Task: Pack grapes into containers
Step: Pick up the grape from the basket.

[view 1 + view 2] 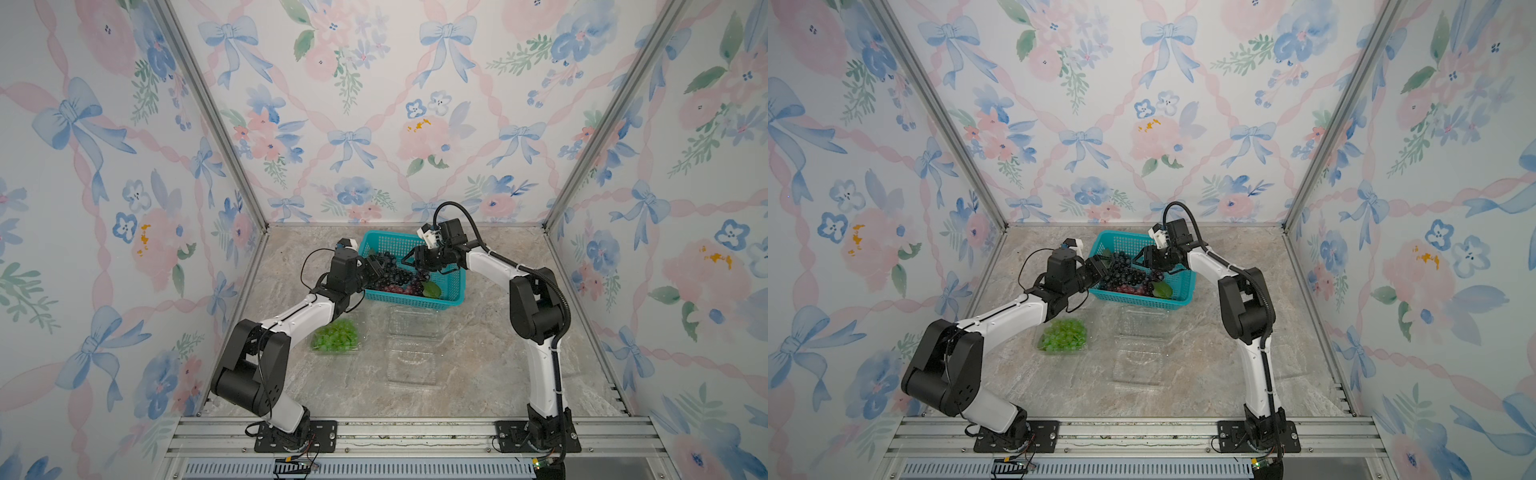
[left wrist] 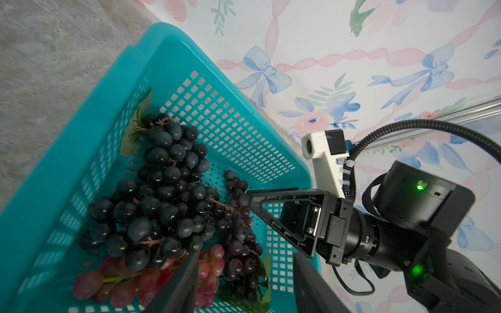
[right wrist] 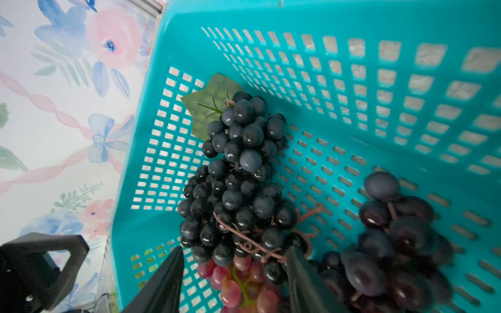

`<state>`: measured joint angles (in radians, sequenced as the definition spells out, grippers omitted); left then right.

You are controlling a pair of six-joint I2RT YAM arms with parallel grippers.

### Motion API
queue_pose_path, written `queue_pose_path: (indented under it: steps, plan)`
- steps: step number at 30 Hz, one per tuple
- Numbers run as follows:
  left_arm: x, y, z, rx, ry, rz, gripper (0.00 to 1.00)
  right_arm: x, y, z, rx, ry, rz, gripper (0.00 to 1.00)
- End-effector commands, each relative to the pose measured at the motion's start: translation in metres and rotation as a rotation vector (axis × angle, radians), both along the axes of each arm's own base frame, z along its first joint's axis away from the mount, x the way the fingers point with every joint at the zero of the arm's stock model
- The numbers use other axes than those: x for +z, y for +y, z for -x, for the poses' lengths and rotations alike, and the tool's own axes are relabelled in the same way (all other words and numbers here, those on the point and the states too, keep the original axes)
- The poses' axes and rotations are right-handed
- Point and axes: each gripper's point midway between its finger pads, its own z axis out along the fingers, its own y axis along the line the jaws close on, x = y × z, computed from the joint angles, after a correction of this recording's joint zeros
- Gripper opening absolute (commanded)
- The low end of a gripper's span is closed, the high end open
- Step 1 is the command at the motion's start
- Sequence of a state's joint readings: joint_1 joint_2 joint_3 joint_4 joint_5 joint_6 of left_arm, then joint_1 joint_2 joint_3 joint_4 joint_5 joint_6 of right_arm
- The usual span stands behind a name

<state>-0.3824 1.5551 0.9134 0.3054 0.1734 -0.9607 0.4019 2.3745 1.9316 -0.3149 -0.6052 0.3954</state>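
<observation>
Some red grapes (image 2: 89, 284) hidden (under blk bunch (image 2: 162, 206)), containers (image 1: 411, 365) faint

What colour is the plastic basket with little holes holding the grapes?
Teal, a bright blue-green. The mesh plastic basket shows best in the right wrist view.

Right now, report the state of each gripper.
Left gripper: open, holding nothing.
Right gripper: open, holding nothing.
</observation>
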Motion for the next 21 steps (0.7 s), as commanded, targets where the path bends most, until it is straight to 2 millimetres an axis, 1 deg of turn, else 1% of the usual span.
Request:
queue_pose_path:
  steps: [1, 7, 14, 16, 21]
  plan:
    - [0.017, 0.000, -0.002, -0.014, -0.039, 0.005, 0.58, -0.022, -0.004, 0.008, 0.058, -0.018, 0.152, 0.62]
    - [0.015, -0.001, -0.002, -0.015, -0.035, 0.006, 0.58, -0.040, 0.000, 0.016, 0.123, -0.067, 0.338, 0.64]
    - [0.014, -0.001, -0.001, -0.018, -0.033, 0.005, 0.58, -0.048, 0.008, 0.020, 0.171, -0.079, 0.405, 0.62]
    - [0.013, -0.001, -0.001, -0.016, -0.029, 0.005, 0.58, -0.051, 0.008, 0.019, 0.168, -0.081, 0.417, 0.60]
    - [0.013, -0.001, -0.001, -0.019, -0.029, 0.007, 0.58, -0.054, 0.003, 0.010, 0.129, -0.092, 0.444, 0.51]
